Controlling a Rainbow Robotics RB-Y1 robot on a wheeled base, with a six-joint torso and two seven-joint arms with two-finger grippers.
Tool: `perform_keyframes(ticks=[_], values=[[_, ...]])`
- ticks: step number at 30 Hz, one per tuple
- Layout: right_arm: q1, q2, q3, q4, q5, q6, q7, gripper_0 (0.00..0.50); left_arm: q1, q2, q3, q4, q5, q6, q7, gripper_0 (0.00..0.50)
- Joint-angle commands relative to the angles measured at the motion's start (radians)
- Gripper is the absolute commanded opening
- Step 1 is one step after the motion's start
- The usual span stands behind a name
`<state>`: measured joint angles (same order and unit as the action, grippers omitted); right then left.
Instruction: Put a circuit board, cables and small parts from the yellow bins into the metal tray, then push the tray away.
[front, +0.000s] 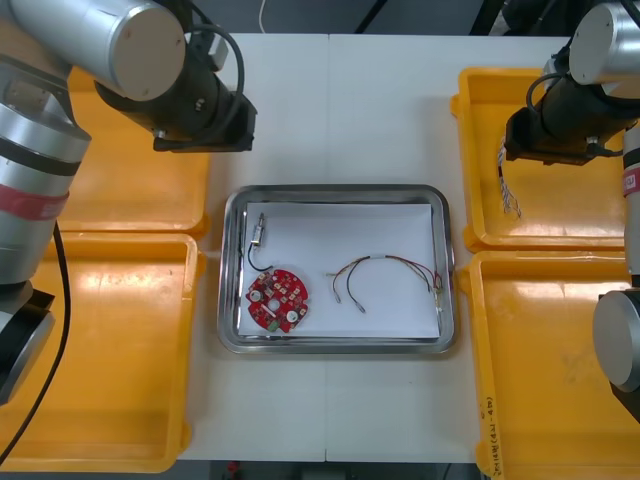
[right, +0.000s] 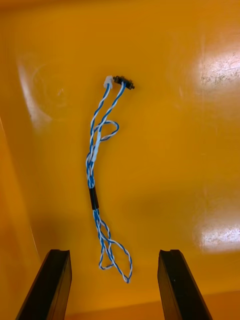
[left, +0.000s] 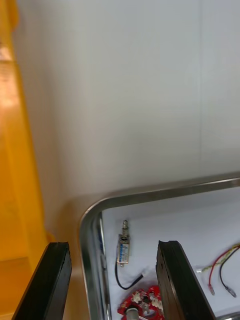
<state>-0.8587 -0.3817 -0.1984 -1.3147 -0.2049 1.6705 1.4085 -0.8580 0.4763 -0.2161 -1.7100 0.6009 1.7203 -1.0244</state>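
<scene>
Shiny metal tray (front: 340, 192) mid-table, seen from above, holds a red circuit board (front: 278, 299) and a red and yellow cable (front: 385, 272); the left gripper (front: 205, 130) hangs by its far left corner. Right wrist view: the right gripper (right: 114, 255), fingers spread, is over a blue and white cable (right: 100, 175) on the yellow bin (right: 190, 150) floor, showing the full length the arm half hides from above; best centre on its black sleeve (right: 93, 198) before closing. Left wrist view: fingers spread, empty.

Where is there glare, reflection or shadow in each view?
Right wrist view: white glare patches on the yellow bin floor beyond the open right gripper, and a dim shadow patch beside the blue and white cable. Left wrist view: the metal tray rim by the open left gripper reflects a bright band. Front view: even light, and the rim shines all round.
</scene>
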Motion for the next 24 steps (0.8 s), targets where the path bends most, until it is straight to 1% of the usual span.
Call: perform_keyframes(ticks=[1, 5, 8, 12, 17, 19, 24], values=[[-0.079, 0.009, -0.026, 0.045, 0.004, -0.037, -0.031, 0.500, -0.006, 0.077, 0.066, -0.030, -0.010, 0.002, 0.029, 0.500], [-0.083, 0.009, -0.026, 0.077, 0.002, -0.069, -0.029, 0.500, 0.002, 0.122, 0.109, -0.030, -0.006, 0.002, 0.007, 0.500], [-0.083, 0.009, -0.026, 0.092, 0.001, -0.080, -0.031, 0.500, 0.013, 0.156, 0.152, -0.027, -0.009, 0.002, -0.057, 0.500], [-0.083, 0.010, -0.026, 0.129, -0.010, -0.095, -0.029, 0.500, 0.022, 0.180, 0.199, -0.016, -0.009, 0.002, -0.138, 0.500], [-0.083, 0.015, -0.026, 0.180, -0.021, -0.132, -0.036, 0.500, 0.020, 0.192, 0.233, 0.029, 0.011, -0.031, -0.233, 0.500], [-0.082, 0.017, -0.026, 0.184, -0.022, -0.133, -0.040, 0.500, 0.019, 0.192, 0.244, 0.064, 0.033, -0.070, -0.284, 0.500], [-0.082, 0.020, -0.026, 0.193, -0.033, -0.137, -0.052, 0.500, 0.005, 0.191, 0.254, 0.141, 0.043, -0.136, -0.405, 0.500]])
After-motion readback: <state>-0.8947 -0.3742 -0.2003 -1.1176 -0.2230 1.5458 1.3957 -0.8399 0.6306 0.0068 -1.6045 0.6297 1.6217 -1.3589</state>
